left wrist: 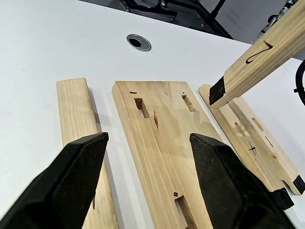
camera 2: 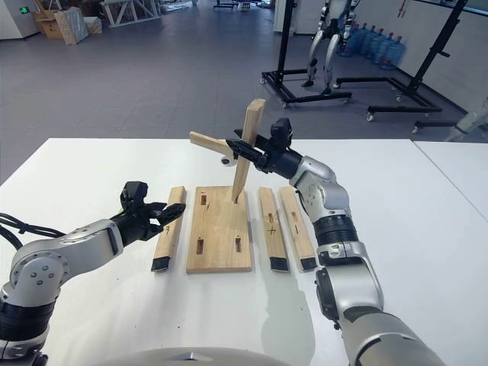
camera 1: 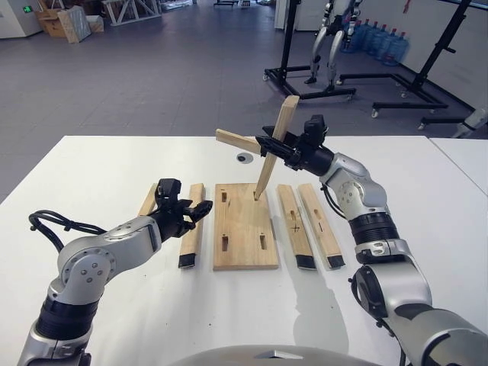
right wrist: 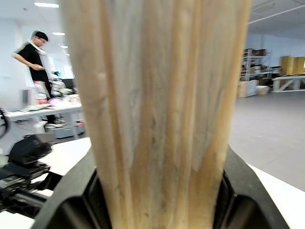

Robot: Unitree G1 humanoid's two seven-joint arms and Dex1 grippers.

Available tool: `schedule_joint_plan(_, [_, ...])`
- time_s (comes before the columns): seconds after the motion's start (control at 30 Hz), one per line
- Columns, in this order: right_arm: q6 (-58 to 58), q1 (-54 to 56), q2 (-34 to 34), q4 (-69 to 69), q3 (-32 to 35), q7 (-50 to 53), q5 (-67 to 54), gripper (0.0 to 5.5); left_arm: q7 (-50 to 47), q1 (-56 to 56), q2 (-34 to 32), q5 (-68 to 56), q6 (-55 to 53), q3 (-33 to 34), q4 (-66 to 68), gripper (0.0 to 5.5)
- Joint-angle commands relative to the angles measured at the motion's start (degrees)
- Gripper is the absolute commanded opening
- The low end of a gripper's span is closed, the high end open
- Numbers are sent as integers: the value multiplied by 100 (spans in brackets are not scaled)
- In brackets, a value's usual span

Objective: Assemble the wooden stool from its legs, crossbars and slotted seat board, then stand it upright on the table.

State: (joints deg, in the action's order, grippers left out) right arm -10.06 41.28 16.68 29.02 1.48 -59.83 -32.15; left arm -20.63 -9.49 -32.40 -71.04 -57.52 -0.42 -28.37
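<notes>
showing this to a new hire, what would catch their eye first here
The right gripper holds a tilted leg in the air with a crossbar fixed across it, its lower end clear of the seat board. Next comes the open left gripper, by the flat leg left of the board.

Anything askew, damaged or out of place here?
The leg in the right gripper leans well off vertical, its lower end clear of the seat board, a crossbar jutting sideways. Nothing looks damaged.
</notes>
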Motion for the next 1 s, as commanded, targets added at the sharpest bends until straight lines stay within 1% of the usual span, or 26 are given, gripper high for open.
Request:
schedule_joint_plan(0.03, [951, 216, -121, 280, -38, -834, 237, 205, 78, 34, 110, 211, -171, -29, -13, 313])
schedule_joint_plan(0.27, [3640, 381, -294, 1468, -202, -1741, 1115, 205, 265, 69, 310, 555, -314, -26, 4, 313])
schedule_joint_plan(0.37, [4095, 564, -364, 2019, -103, -2017, 1141, 205, 332, 67, 404, 675, -376, -12, 4, 313])
schedule_joint_plan(0.43, [4188, 687, -402, 2362, -31, -2197, 1103, 205, 372, 72, 468, 753, -410, -8, 1, 313])
schedule_joint_plan(0.57, [3997, 874, -467, 2855, 229, -2531, 892, 205, 450, 81, 586, 880, -499, 22, -11, 313])
schedule_joint_plan(0.77, [3907, 989, -395, 3242, 443, -2810, 973, 205, 533, 61, 740, 1043, -639, 88, -37, 313])
schedule_joint_plan(1.0, [4212, 1184, -462, 3492, 472, -2720, 1219, 205, 615, 72, 890, 1210, -773, 147, -100, 313])
